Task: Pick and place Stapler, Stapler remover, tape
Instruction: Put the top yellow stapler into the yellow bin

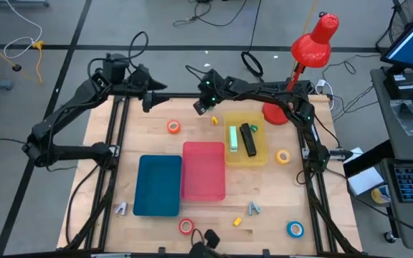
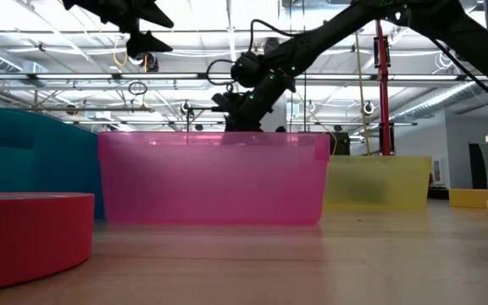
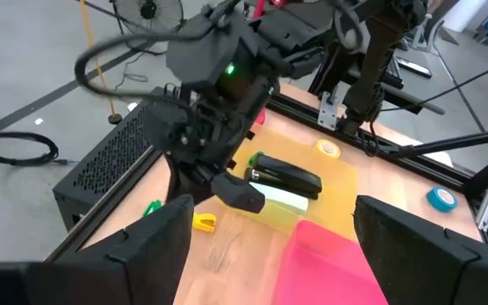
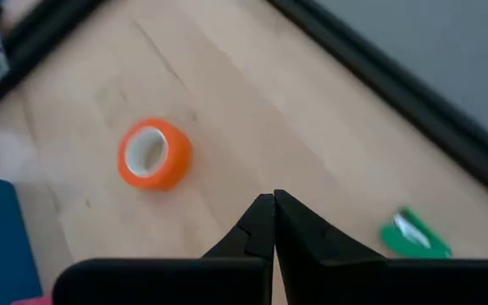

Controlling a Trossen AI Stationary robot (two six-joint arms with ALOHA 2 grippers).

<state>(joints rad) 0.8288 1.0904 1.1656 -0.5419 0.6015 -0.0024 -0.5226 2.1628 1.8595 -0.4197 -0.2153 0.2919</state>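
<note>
Left gripper (image 1: 149, 100) hangs wide open and empty past the table's (image 1: 264, 193) far edge. Orange tape (image 1: 173, 127) sits on bare wood between both grippers, touching neither. Right gripper (image 1: 201, 107), fingers pinched shut on nothing, hovers just right of it, near the yellow bin (image 1: 229, 159).

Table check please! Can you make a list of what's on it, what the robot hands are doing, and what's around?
Surface: wooden table.
Job's things: black stapler in yellow bin; orange tape, yellow tape, red-orange tape, blue tape on the table.
Clutter: blue bin, pink bin.
Grippers: left gripper open, raised; right gripper shut, empty, near the orange tape.
Cables: on the floor.
Surroundings: red lamp.
</note>
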